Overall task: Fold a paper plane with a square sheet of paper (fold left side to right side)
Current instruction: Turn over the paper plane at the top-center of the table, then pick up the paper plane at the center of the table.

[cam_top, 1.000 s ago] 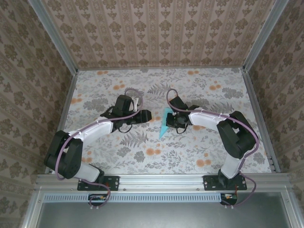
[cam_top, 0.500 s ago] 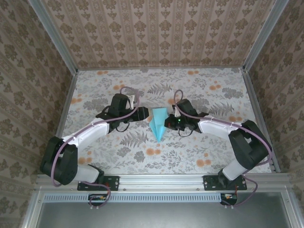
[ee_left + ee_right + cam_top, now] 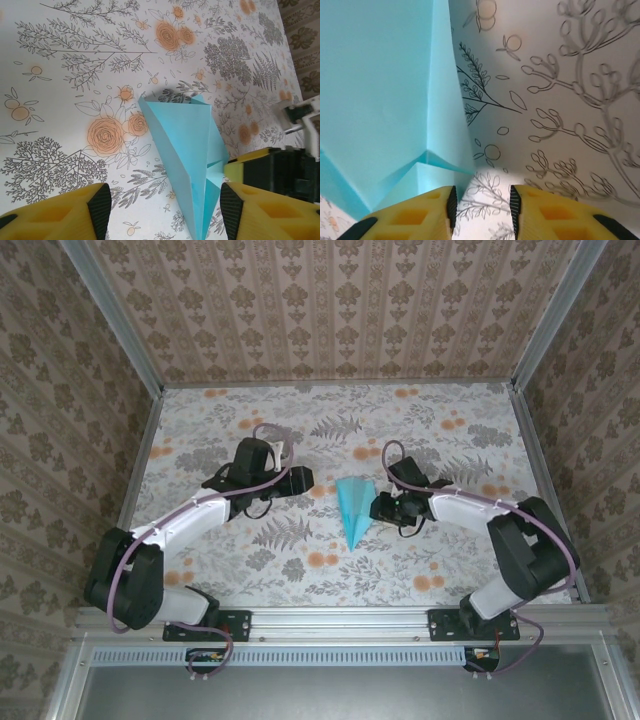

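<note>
Right gripper (image 3: 481,197): jaws are now parted by a narrow gap, with only table print between them. A second ago it was clamped on the paper, so you've let go. One finger sits right at the paper's edge with nothing pinched. In the overhead view it has backed off to the right and sits just beside the sheet.

Paper plane (image 3: 355,512): a second ago it was carried edge-up, now it's lying on the table (image 3: 450,430) between the two arms. It's a narrow dart with its tip toward the near edge and the centre crease visible. The left wrist view shows the wings not fully flat, with the layers lifting a little.

Left gripper (image 3: 165,205): jaws wide, holding nothing, standing off to the left of the plane. It hasn't moved in the last half second.

My read: that release was a set-down, not a slip. The shape looks done or close to it. If the crease isn't set, you'll need another press, and a nudge from that right finger could skew the sheet.
</note>
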Controlling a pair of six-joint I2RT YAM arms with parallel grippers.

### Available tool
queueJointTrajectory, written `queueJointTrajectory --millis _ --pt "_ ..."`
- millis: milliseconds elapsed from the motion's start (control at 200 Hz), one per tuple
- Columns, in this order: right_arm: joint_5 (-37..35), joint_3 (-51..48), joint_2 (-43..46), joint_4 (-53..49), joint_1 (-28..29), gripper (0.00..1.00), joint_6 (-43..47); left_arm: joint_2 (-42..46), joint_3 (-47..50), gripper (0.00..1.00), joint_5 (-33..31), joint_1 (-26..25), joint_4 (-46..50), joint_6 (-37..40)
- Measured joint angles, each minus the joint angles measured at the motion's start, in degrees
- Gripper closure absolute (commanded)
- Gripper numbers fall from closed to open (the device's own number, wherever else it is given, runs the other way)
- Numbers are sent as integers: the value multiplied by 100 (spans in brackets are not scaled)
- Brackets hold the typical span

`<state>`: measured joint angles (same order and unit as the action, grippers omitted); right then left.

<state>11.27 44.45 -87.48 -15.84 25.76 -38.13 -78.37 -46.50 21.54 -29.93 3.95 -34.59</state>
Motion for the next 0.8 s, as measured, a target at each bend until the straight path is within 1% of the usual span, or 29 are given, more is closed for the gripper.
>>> queueJointTrajectory --millis 100,185,255,335,525,680,800 --pt "-267 232 354 -382 85 54 120 11 0 26 -46 46 -22 15" --pt "-404 474 570 -608 280 50 199 79 39 21 -83 83 -105 17" --pt "-501 634 629 -710 527 48 219 214 140 19 -120 118 -181 15" --pt "-546 739 590 -778 807 48 214 363 236 18 -162 155 -212 13" --pt "-608 981 -24 -870 1246 48 192 549 354 17 -214 264 -229 13" --pt "-664 1161 -535 -916 1368 52 155 621 378 16 -236 304 -229 13" --pt "-704 1261 -721 -925 1390 54 140 625 380 16 -234 304 -227 15"
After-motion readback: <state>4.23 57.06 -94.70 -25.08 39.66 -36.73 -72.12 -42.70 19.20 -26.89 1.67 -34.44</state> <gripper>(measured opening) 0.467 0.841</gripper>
